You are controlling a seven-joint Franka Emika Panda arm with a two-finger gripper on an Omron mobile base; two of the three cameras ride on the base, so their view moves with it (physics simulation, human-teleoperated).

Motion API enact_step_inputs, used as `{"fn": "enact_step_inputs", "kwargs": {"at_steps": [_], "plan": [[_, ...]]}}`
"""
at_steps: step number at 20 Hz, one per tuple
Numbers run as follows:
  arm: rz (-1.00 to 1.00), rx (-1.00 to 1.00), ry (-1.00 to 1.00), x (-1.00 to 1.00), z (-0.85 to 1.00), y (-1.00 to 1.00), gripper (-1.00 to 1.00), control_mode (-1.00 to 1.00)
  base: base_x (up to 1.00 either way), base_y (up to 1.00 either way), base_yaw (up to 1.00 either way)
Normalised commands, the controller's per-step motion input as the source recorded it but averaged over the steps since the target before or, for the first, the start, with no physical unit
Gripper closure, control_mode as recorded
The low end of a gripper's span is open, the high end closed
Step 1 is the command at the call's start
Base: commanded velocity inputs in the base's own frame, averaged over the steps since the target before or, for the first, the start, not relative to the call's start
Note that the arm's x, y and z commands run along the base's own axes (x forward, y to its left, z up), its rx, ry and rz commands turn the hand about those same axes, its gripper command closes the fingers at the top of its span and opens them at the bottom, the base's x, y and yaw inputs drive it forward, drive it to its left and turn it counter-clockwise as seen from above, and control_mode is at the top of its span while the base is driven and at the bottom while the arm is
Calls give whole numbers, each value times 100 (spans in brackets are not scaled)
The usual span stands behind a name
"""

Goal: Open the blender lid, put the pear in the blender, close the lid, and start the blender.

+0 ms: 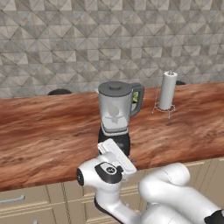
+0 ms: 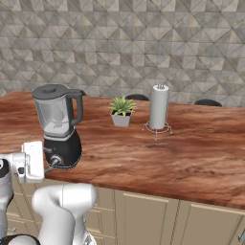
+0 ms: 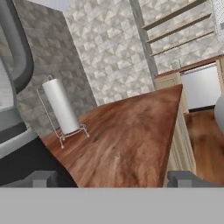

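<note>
Apparently unlabelled blender, lid on, tool wide beside base.

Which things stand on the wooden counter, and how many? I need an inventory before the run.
3: the blender near the counter's front edge, the potted plant behind it toward the wall, and the paper-towel roll beside the plant. Smaller items may be hidden behind these.

Quick count on the wooden counter: one clear grey-tinted blender with a black base, one dark grey round lid on it, one white paper-towel roll on a wire stand, one small potted green plant.
</note>
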Motion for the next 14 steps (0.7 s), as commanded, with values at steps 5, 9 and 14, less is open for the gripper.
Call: {"fn": "enact_step_inputs", "kwargs": {"at_steps": [5, 9, 14], "plan": [[0, -1, -1, 25, -9, 9, -100, -100, 0, 0, 0], [0, -2, 0, 25, -20, 11, -100, -100, 0, 0, 0], [0, -2, 0, 26, -24, 7, -100, -100, 0, 0, 0]]}}
